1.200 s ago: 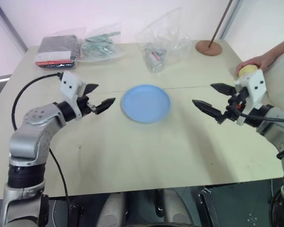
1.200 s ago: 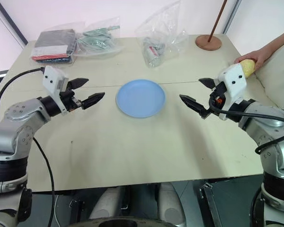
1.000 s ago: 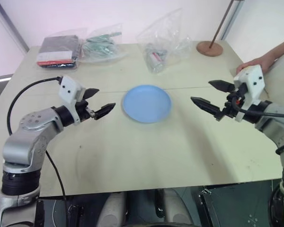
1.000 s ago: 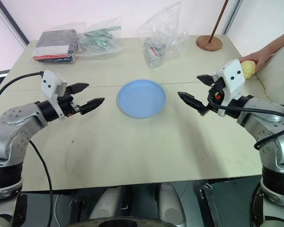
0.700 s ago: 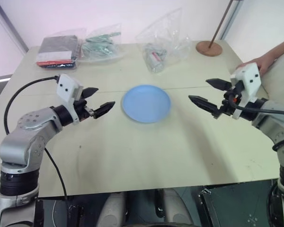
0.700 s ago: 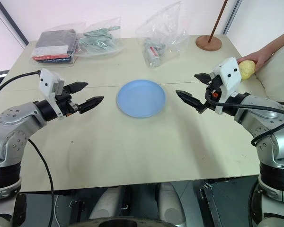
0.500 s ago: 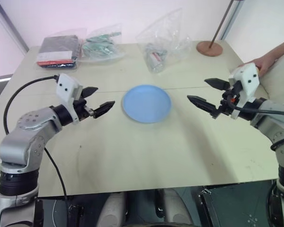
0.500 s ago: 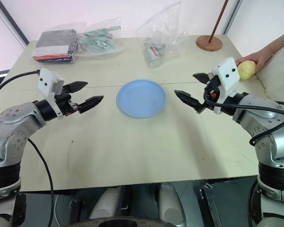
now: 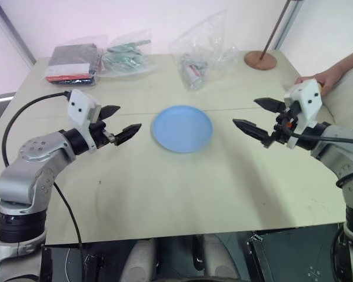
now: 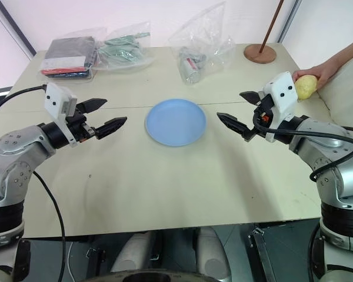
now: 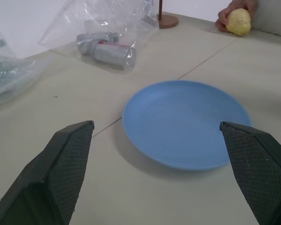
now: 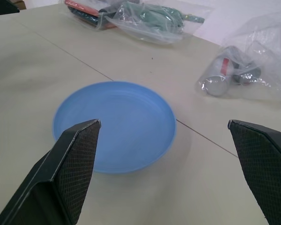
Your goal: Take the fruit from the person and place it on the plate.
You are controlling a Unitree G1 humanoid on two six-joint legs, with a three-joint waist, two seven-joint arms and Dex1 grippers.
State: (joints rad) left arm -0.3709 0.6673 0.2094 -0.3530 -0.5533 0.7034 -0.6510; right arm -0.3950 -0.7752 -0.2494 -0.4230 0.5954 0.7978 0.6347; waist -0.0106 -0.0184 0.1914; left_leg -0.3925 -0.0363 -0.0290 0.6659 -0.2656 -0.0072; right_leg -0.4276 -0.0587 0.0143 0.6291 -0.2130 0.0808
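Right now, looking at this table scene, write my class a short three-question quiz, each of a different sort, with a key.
1. True or false: the fruit already lies on the plate.
2. Which gripper is nearer the fruit? A) left gripper B) right gripper
3. Fill in: the fruit is held by a person's ____.

Key:
1. False; the plate is bare, and the fruit is at the table's far right edge.
2. B; both grippers are open and hover either side of the plate, but the right one is on the fruit's side.
3. Hand.
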